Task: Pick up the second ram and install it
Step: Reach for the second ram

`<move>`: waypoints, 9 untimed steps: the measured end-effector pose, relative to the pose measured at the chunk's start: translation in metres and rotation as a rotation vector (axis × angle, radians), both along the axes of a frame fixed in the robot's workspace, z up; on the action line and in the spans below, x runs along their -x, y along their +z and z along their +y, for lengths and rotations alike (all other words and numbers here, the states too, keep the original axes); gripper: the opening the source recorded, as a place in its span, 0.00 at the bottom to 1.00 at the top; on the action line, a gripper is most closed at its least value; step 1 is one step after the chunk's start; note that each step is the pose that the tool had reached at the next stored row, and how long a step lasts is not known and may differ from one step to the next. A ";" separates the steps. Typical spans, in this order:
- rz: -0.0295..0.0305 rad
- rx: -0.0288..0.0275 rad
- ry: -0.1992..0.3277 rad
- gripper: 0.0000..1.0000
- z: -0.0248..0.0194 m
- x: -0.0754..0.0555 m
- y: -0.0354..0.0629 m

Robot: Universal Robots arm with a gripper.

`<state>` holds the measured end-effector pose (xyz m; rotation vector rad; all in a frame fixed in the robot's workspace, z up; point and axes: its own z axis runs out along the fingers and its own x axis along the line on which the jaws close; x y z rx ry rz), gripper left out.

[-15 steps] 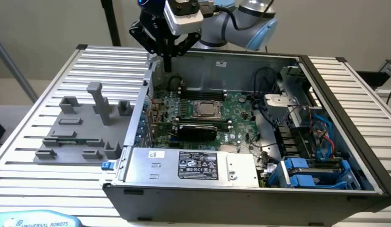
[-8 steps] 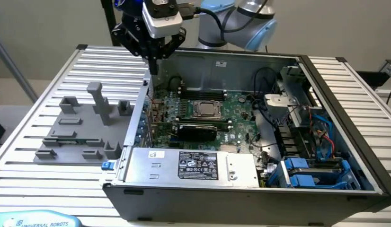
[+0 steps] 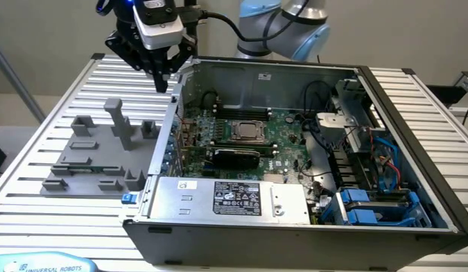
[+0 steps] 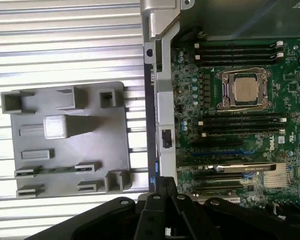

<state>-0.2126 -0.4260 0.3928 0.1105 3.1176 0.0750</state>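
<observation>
The end effector [image 3: 160, 84] hangs with its fingers drawn narrow, gripping nothing, above the slatted surface [image 3: 75, 79] just beside the computer case [image 3: 279, 79] wall. The second ram [image 3: 89, 168] lies in a slot of the grey fixture [image 3: 83, 182], well apart from the motherboard [image 3: 287, 134].

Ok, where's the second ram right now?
On the exterior view's left, the second ram lies in a slot of the grey fixture, toward its near end, outside the computer case. The tool hangs apart from it, by the case's wall.
</observation>
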 end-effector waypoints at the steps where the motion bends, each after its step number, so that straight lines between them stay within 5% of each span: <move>1: 0.0000 0.0001 0.000 0.11 -0.0005 0.004 -0.0003; 9: 0.0000 0.0000 0.000 0.11 -0.0025 0.041 -0.0040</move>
